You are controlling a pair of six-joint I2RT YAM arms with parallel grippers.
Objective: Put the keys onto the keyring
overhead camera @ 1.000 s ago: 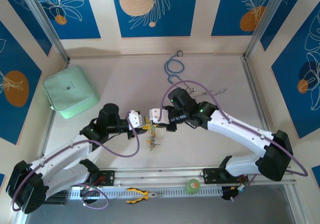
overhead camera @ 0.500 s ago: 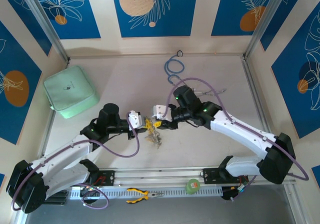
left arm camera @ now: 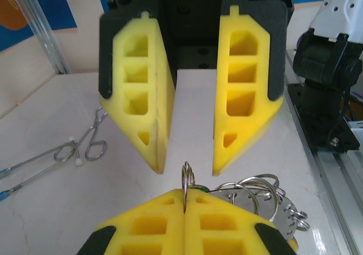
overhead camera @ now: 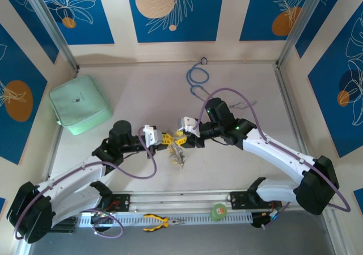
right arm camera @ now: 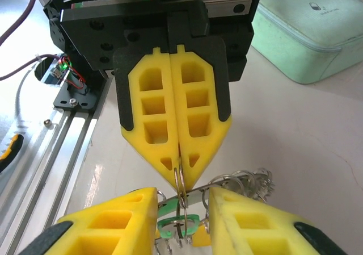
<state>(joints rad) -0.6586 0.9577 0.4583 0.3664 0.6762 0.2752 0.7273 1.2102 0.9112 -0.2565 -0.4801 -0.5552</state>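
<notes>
My left gripper (left arm camera: 185, 195) is shut on a thin silvery split ring (left arm camera: 186, 175) that stands edge-on above its yellow pads. From this ring hangs the keyring bunch of keys (overhead camera: 177, 154), with more rings and silvery keys (left arm camera: 266, 195) trailing right. A green-headed key (right arm camera: 184, 226) dangles under the ring (right arm camera: 180, 189). My right gripper (right arm camera: 182, 195) is open, one finger on each side of the ring and not touching it. In the top view the left gripper (overhead camera: 164, 137) and right gripper (overhead camera: 181, 138) meet tip to tip above the table.
A mint green pouch (overhead camera: 79, 104) lies at the left. A blue looped tube (overhead camera: 197, 76) and a tiny black ring (overhead camera: 203, 61) are at the back. Metal forceps (left arm camera: 79, 150) lie behind the grippers. Yellow-handled pliers (overhead camera: 159, 222) and a green roll (overhead camera: 218, 211) rest on the front rail.
The right arm has swung rightward and its gripper has lifted slightly toward the back. The left gripper has risen a little. The key bunch has shifted slightly right.
</notes>
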